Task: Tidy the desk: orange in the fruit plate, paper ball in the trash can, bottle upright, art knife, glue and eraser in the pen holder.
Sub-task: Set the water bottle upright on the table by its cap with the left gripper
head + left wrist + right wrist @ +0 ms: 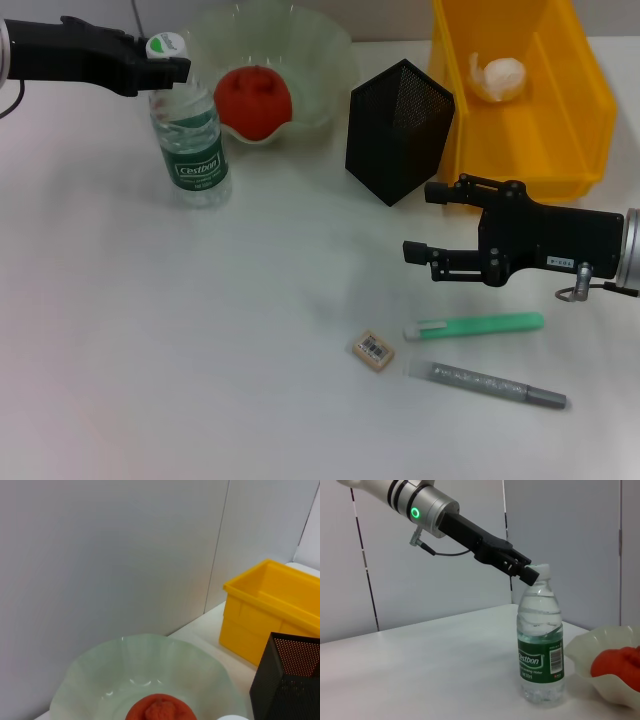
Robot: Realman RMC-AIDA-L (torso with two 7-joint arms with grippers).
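Right gripper (pixel 418 222) hangs with its fingers spread and nothing between them, just above the green art knife (pixel 475 325), grey glue pen (pixel 488 384) and eraser (pixel 373 350); knife's long axis runs across the desk; pen holder (pixel 398 130) near behind, open table between. Left gripper (pixel 170 68) pinches the upright bottle (pixel 190 135) at its cap (orange (pixel 252 101) already plated).

White matte table (pixel 200 350) carrying everything. Pale grey panelled wall (pixel 100 555) with dark vertical seams running along table's far edge. Nothing else off-task discernible.
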